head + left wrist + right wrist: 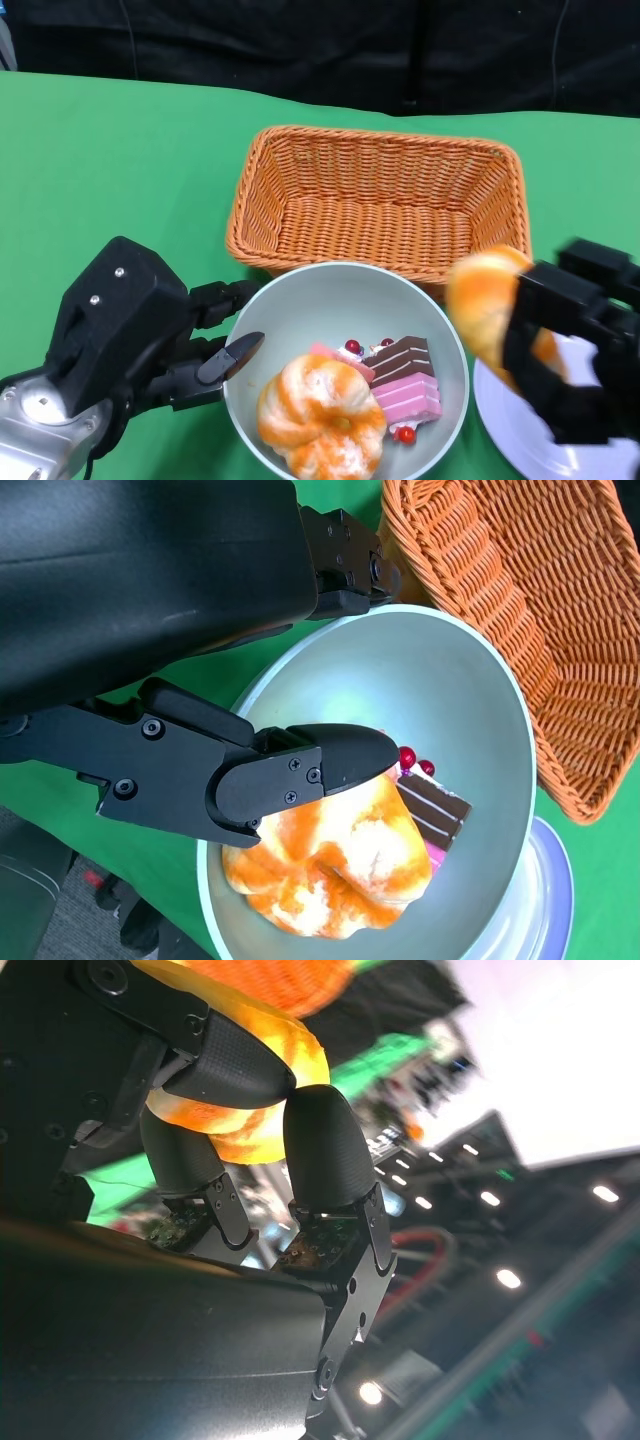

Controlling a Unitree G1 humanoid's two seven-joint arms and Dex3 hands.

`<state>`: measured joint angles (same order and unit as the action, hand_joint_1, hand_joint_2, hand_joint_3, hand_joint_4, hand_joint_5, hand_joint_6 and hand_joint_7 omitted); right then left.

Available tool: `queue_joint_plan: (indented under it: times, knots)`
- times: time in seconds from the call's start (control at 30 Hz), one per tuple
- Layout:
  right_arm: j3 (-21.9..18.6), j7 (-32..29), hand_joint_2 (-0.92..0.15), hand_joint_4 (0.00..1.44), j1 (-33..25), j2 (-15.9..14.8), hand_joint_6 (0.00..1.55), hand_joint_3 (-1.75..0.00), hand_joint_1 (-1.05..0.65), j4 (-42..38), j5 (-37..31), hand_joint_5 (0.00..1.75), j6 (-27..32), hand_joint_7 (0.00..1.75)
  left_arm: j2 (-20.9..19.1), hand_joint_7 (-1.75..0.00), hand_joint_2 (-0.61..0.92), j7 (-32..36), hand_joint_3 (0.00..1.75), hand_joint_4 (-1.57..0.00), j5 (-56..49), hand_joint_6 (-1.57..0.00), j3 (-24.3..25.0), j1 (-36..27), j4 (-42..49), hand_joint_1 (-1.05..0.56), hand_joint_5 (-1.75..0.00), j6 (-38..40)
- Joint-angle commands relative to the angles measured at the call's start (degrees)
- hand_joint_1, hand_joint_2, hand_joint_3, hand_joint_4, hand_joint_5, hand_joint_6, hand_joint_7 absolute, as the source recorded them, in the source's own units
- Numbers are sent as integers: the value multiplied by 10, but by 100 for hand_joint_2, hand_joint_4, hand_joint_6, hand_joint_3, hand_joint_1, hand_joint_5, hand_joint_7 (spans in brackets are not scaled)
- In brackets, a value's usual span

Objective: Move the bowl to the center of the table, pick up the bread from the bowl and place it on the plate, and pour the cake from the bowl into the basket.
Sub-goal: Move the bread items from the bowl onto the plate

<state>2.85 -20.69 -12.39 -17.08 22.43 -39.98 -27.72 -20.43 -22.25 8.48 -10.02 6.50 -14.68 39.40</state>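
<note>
I see the green table (120, 160) filling most of my head view, and on it the orange wicker basket (380, 195) sits toward the far edge, open side up. Just in front of the basket, nearly touching its near wall, stands the pale green bowl (330, 300), close to the near edge. My left hand (130, 330) rests at the bowl's left rim; one fingertip (330, 760) reaches over the rim while the others lie outside the wall, but it is not gripping the rim. Inside the bowl a bun of orange-and-white bread (322, 415) lies at the near side, and beside it, toward the right, a slice of cake (405, 385) with brown and pink layers and small red berries. My right hand (565, 330) is raised over the white plate (500, 405), which lies at the near right corner just beside the bowl. Its fingers (325, 1145) are clamped on a second bread roll (485, 300), which hangs clear of the plate, above the plate's left edge.
</note>
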Motion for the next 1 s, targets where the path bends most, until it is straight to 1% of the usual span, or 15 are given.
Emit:
queue_joint_plan:
  times: [0.03, 0.23, 0.47, 0.57, 0.63, 0.67, 0.7, 0.73, 0.77, 0.8, 0.83, 0.87, 0.9, 0.93, 1.0]
  knots:
    - [-40, 32, -3, 108, -32, -16, 85, -175, -9, 8, 28, 175, 21, 170, -10, -1, 92, -8, 65, -14, -6, -15, 1, -2, 0, -56, -10, -6]
    - [-60, 62, -3, 106, -36, -24, 84, -175, -5, -41, 33, 175, 37, 169, -7, -1, 92, -10, 64, -14, -4, -15, 4, -3, 0, -55, -10, -6]
    - [-49, 51, -2, 103, -4, -50, 82, -171, 2, -157, 0, 175, 35, 171, -6, -1, 92, -6, 65, -16, -7, -16, 5, -5, -5, -55, -11, -2]
    - [-40, 40, -7, 101, 14, -58, 81, -162, 3, -200, -14, 175, 32, 170, -6, -1, 92, -7, 65, -16, -7, -17, 5, -4, -3, -55, -11, -3]
    - [-34, 41, -11, 98, 27, -58, 79, -156, 4, -218, -20, 175, 39, 171, -7, -1, 92, -8, 65, -17, -8, -17, 5, -4, -2, -56, -11, -7]
    - [-30, 52, -13, 97, 34, -58, 79, -153, 4, -221, -25, 175, 56, 170, -7, -2, 92, -8, 65, -17, -9, -17, 4, -3, -1, -56, -11, -6]
    - [-26, 70, -20, 91, 38, -57, 81, -139, 2, -217, -31, 171, 79, 148, -7, -2, 92, -7, 65, -17, -9, -17, 4, -3, -1, -56, -11, -5]
    - [-22, 91, -36, 82, 40, -57, 82, -112, -4, -207, -37, 155, 104, 110, -7, -2, 92, -7, 65, -17, -9, -17, 4, -3, -2, -56, -11, -4]
    - [-19, 105, -46, 78, 40, -58, 85, -94, -7, -199, -40, 140, 123, 82, -7, -2, 92, -7, 65, -17, -9, -17, 4, -4, -3, -56, -11, -3]
    - [-14, 138, -52, 76, 41, -60, 90, -82, -9, -186, -46, 132, 153, 62, -7, -2, 92, -7, 65, -16, -9, -17, 5, -4, -4, -56, -11, -1]
    - [-10, 177, -59, 57, 42, -63, 74, -66, -15, -170, -48, 102, 183, 38, -7, -2, 92, -7, 65, -16, -8, -17, 6, -5, -5, -56, -11, 0]
    - [-7, 205, -74, 37, 42, -64, 54, -38, -24, -158, -49, 72, 206, 16, -7, -1, 92, -8, 65, -17, -8, -17, 7, -5, -6, -55, -11, 0]
    - [-4, 243, -82, 30, 39, -63, 48, -24, -28, -136, -48, 62, 239, 8, -7, -1, 92, -8, 65, -17, -7, -17, 7, -5, -6, -55, -11, 0]
    - [-3, 275, -88, 15, 35, -62, 33, -17, -42, -113, -45, 50, 267, 3, -7, -1, 92, -8, 65, -16, -7, -17, 7, -5, -6, -55, -11, 0]
    - [0, 312, -91, 4, 29, -60, 23, -16, -55, -85, -42, 43, 303, 1, -7, -1, 92, -9, 65, -16, -7, -17, 8, -4, -5, -55, -11, 0]
